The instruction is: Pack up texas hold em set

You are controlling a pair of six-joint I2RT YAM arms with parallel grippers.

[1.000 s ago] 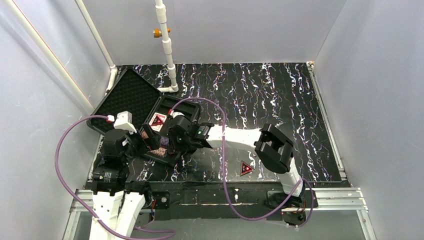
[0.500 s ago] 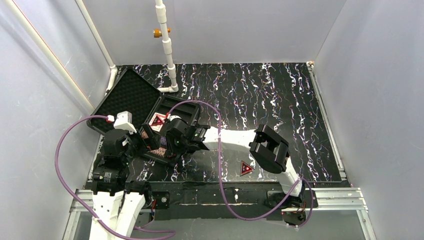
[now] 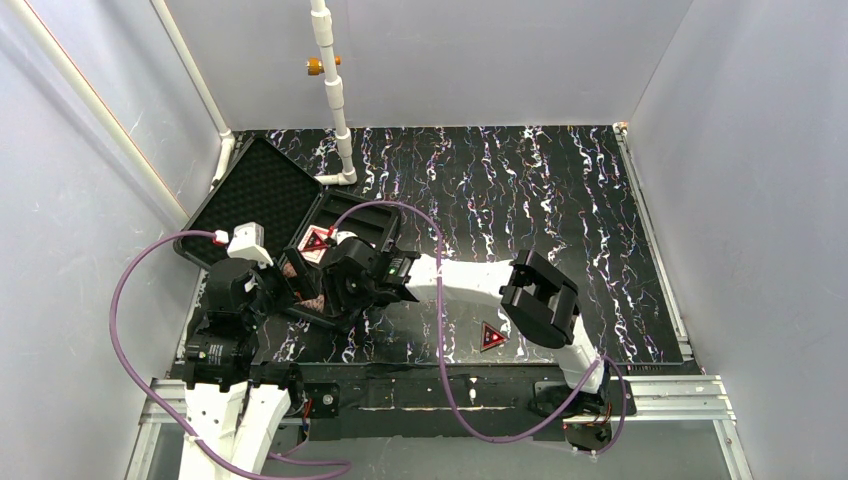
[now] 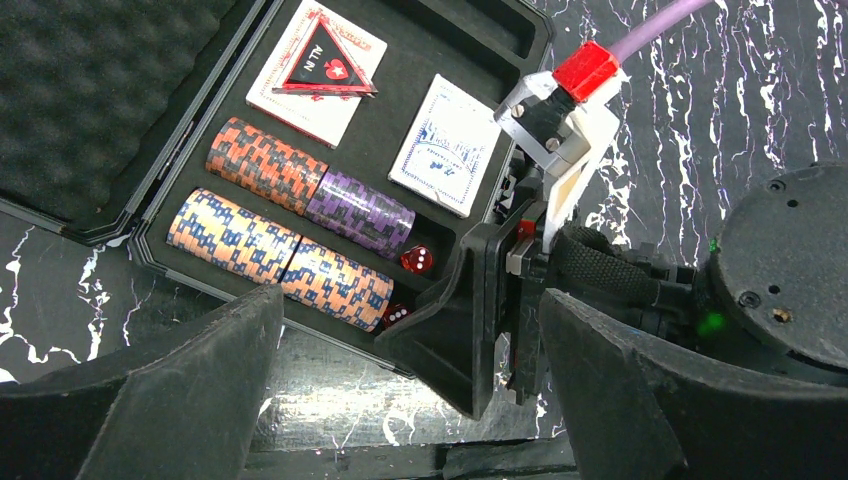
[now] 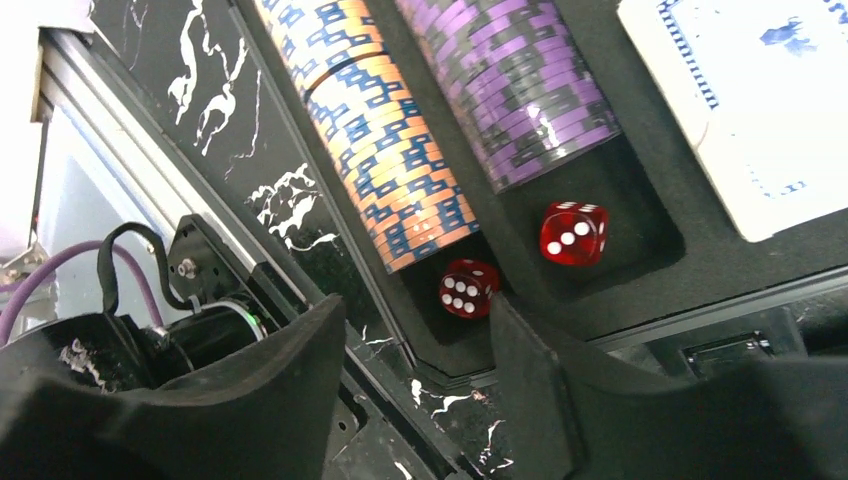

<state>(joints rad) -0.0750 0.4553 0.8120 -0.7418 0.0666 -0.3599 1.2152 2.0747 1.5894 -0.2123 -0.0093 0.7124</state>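
The black case lies open at the left, its foam lid (image 3: 255,192) tilted back and its tray (image 4: 455,40) lined with foam. The tray holds orange-and-blue chip stacks (image 4: 275,262), an orange stack (image 4: 265,165), a purple stack (image 4: 360,212), a blue deck (image 4: 447,145), a red deck with a red triangle (image 4: 318,65) on it, and two red dice (image 5: 573,233) (image 5: 468,288). A second red triangle (image 3: 492,336) lies on the mat. My right gripper (image 5: 410,400) is open and empty over the tray's near corner. My left gripper (image 4: 410,400) is open and empty beside that corner.
A white pipe (image 3: 335,95) stands at the back behind the case lid. Purple cables (image 3: 440,330) loop over the mat between the arms. Grey walls close in on the left, back and right. A metal rail (image 3: 450,390) runs along the near edge.
My right gripper has moved a little left toward the case's near corner. The left arm and the case contents have not moved.
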